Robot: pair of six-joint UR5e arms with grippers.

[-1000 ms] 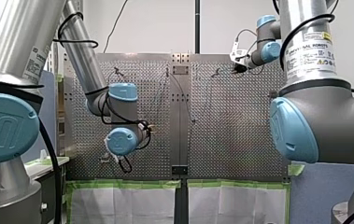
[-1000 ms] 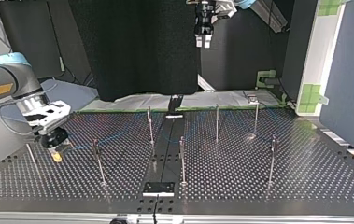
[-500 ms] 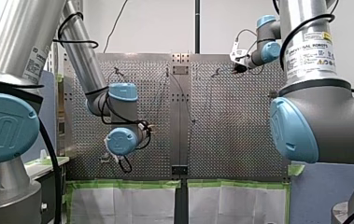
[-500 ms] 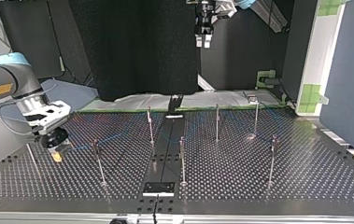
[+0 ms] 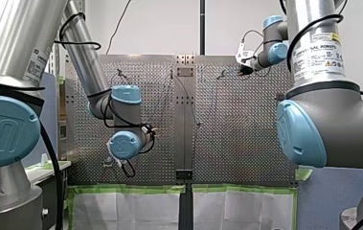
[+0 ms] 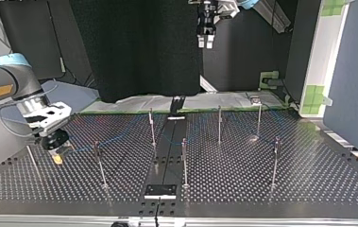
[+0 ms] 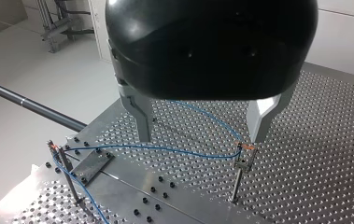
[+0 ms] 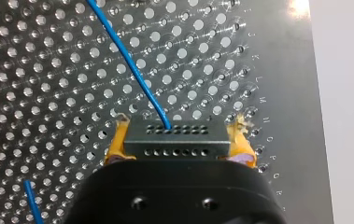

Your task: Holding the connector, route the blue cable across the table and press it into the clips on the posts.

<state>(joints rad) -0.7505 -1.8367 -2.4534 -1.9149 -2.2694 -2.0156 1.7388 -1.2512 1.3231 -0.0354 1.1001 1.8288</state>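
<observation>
1. Clamped on the short ends of the dark grey rectangular connector (image 8: 174, 145) are the yellow pads (image 8: 118, 144) of my right gripper (image 8: 179, 140), close above the perforated metal table (image 8: 48, 70). My left gripper (image 7: 201, 135) hangs high, its bare metal fingers (image 7: 139, 112) spread apart and holding nothing.
2. A thin blue cable (image 8: 132, 70) leaves the middle of the connector's holed face and crosses the table past slim metal posts (image 7: 67, 172). It bends at more than one small clip (image 7: 243, 161); I cannot tell whether it is seated there.
3. The cable looks light, limp and slightly springy, so it should trail wherever it is led. The rigid, flat-sided connector is the sound place to grip.
4. The thin rod posts may flex under pressing.
</observation>
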